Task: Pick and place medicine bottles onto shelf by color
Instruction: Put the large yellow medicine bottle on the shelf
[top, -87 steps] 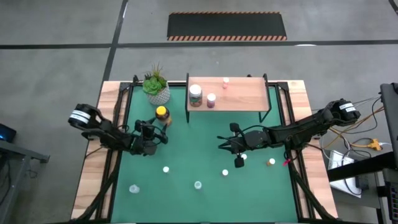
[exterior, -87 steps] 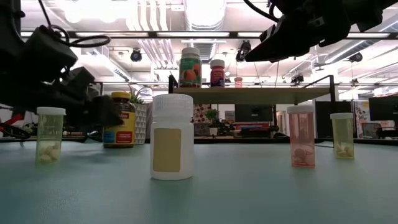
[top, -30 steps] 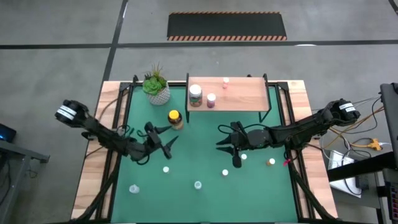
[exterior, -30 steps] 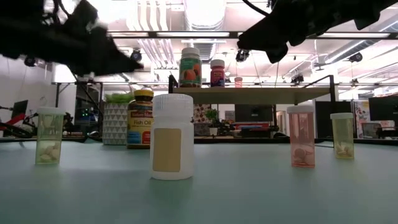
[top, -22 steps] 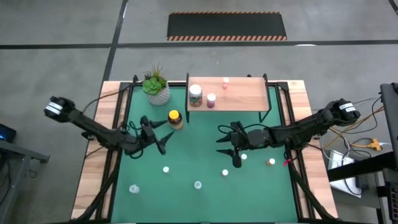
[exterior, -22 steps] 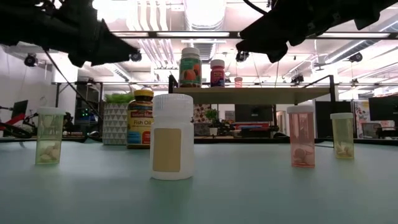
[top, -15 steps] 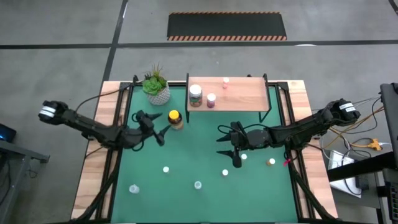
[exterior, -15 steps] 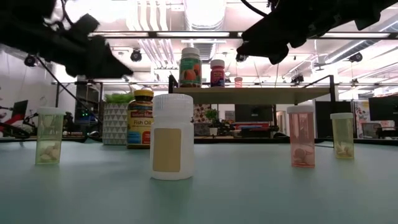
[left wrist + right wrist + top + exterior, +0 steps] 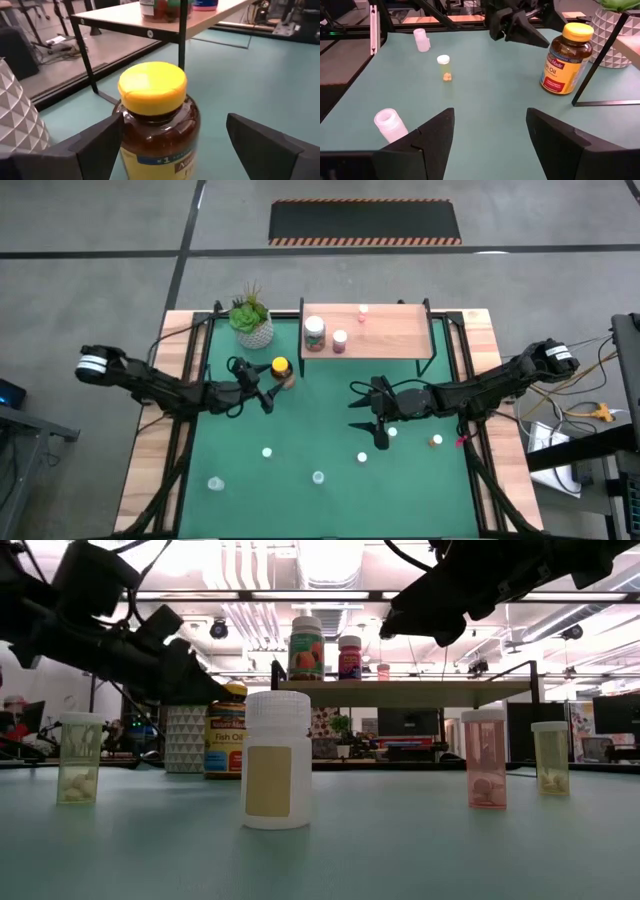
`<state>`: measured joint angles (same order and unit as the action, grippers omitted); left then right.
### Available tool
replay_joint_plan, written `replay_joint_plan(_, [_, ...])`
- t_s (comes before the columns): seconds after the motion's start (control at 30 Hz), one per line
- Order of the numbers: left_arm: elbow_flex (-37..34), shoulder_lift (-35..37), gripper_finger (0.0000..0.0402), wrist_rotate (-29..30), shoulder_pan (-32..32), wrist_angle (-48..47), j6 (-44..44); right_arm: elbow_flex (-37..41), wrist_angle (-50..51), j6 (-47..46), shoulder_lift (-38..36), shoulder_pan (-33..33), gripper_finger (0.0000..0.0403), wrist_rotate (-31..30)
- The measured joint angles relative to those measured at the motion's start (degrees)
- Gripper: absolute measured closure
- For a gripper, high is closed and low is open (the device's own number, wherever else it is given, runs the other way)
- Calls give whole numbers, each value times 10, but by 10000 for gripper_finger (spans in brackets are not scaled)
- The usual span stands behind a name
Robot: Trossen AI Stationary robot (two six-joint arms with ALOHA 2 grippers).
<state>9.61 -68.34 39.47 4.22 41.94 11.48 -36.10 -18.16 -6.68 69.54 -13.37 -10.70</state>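
Observation:
An amber jar with a yellow lid (image 9: 282,370) stands upright on the green mat in front of the shelf (image 9: 390,332). My left gripper (image 9: 256,383) is open and level, one finger on either side of the jar (image 9: 159,125); whether a finger touches it cannot be told. My right gripper (image 9: 356,408) hangs open over the mat's middle, with nothing between its fingers (image 9: 490,112). On the shelf stand a white-capped bottle (image 9: 314,332), a pink one (image 9: 339,340) and a tiny pink one (image 9: 362,311).
Small bottles stand loose on the near mat: white caps (image 9: 267,451), (image 9: 362,457), (image 9: 392,432), clear vials (image 9: 215,483), (image 9: 318,476), an orange one (image 9: 436,441). A potted plant (image 9: 252,320) stands at the far left. The shelf's black leg (image 9: 183,30) rises just behind the jar.
My left gripper has swung toward the table's far edge and risen a little, coming up to the amber jar so that its open fingers now flank it. The jar has shifted a little toward the table's middle. My right gripper's fingers have spread apart without the arm moving.

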Motion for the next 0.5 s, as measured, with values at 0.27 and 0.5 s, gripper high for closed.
replay_joint_plan(0.27, [-2,-101,68,-2,-13,95,1,0,0,-4,0,0,161,0])
replay_joint_plan(0.5, [-1,-151,68,26,-13,121,2,0,3,-10,0,0,165,0])
